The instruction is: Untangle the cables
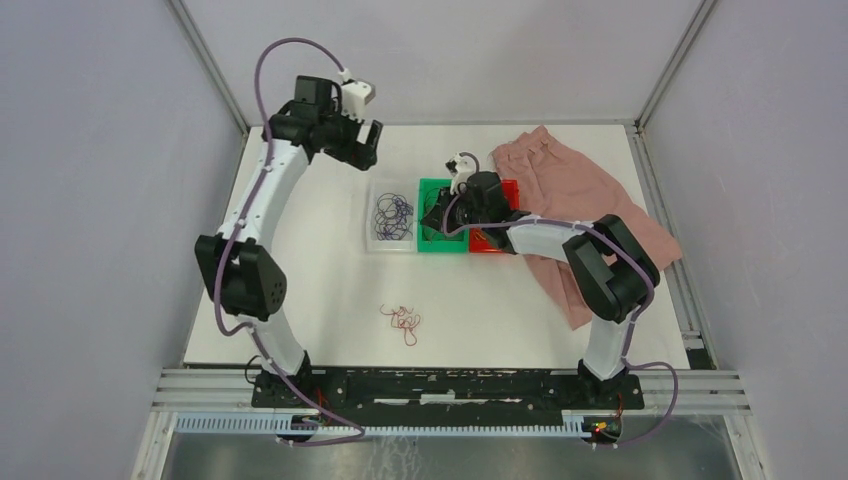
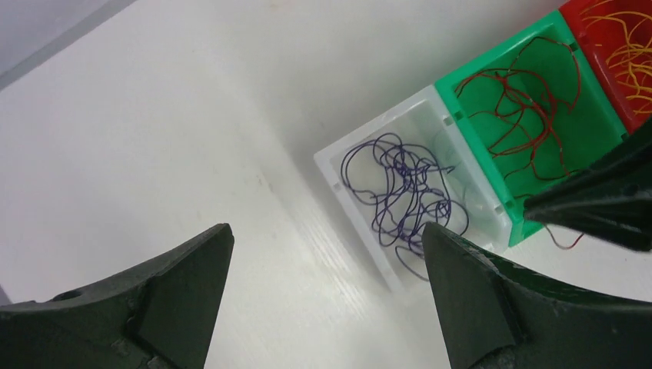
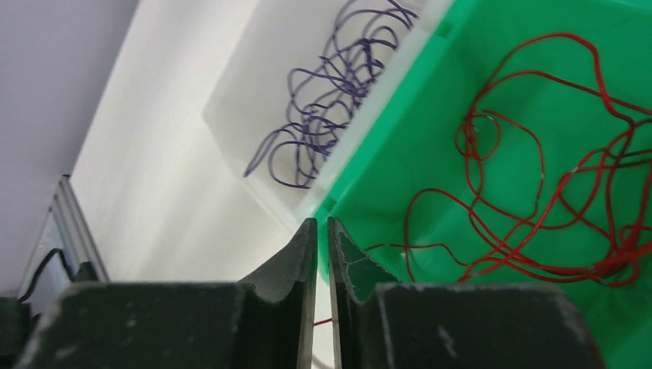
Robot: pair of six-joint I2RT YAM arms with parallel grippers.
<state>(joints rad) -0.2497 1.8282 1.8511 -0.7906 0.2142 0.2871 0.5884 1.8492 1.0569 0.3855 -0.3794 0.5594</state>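
Right wrist view: colours are sorted by bin, purple cables [image 3: 330, 92] in the clear bin [image 3: 246, 92], red cables [image 3: 538, 200] in the green bin [image 3: 400, 154]. The right end effector [image 3: 323, 223], nearly closed, pinches a red strand [image 3: 324, 321] at the green bin's corner beside the clear bin. The left end effector [image 2: 324, 231] hangs wide and empty, just behind the clear bin. A red tangle [image 1: 402, 322] lies nearer on the worktop [image 1: 300, 280].

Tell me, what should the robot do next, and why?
Probably shift the right gripper a little further over the green bin: its almost shut jaws seem to pinch a thin red cable right at the bin's corner.
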